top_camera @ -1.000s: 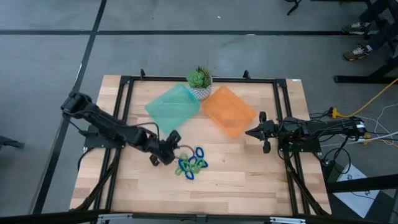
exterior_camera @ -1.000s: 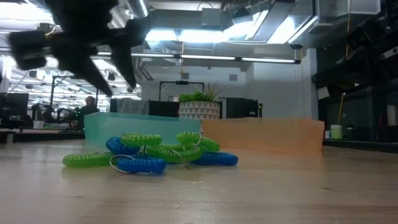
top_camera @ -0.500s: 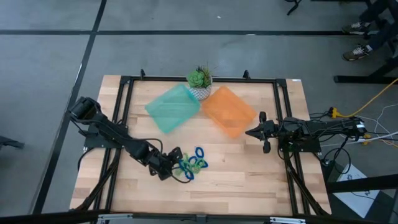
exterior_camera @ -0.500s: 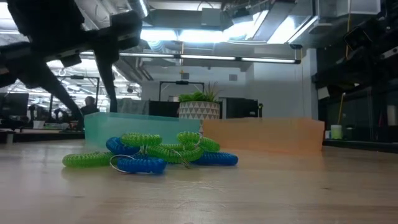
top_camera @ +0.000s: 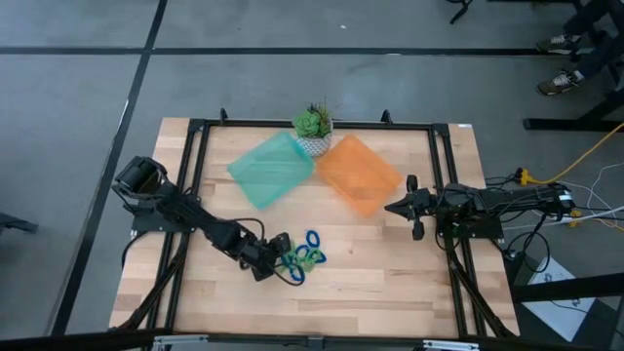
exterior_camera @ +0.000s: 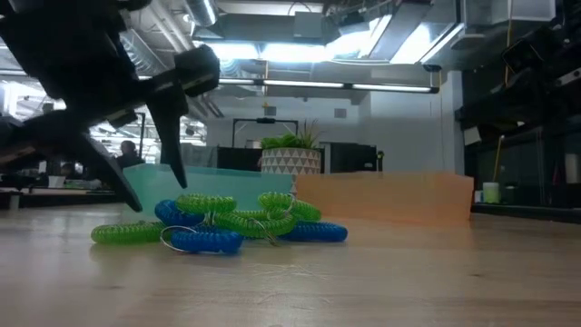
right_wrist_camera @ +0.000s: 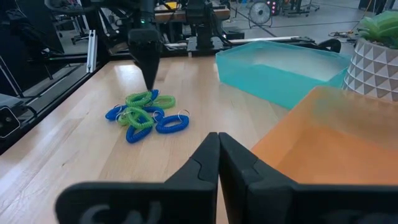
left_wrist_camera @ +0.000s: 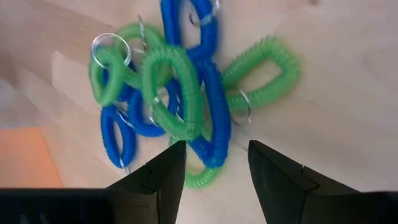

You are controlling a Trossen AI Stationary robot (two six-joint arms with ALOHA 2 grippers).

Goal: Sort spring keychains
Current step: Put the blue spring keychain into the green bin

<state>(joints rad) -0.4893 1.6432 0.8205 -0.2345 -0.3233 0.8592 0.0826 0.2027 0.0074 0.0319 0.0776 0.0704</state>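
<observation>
The tangled pile of blue and green coiled plastic spring keychains (top_camera: 300,257) is found on the pale wooden table (top_camera: 390,283), toward its front. The left gripper (top_camera: 274,256) is set just to its left. Behind lie the teal plastic tray (top_camera: 269,169) and orange plastic tray (top_camera: 359,174), side by side, the small potted plant (top_camera: 313,127) placed between their far corners. The right gripper (top_camera: 405,207) is parked right of the orange tray.
</observation>
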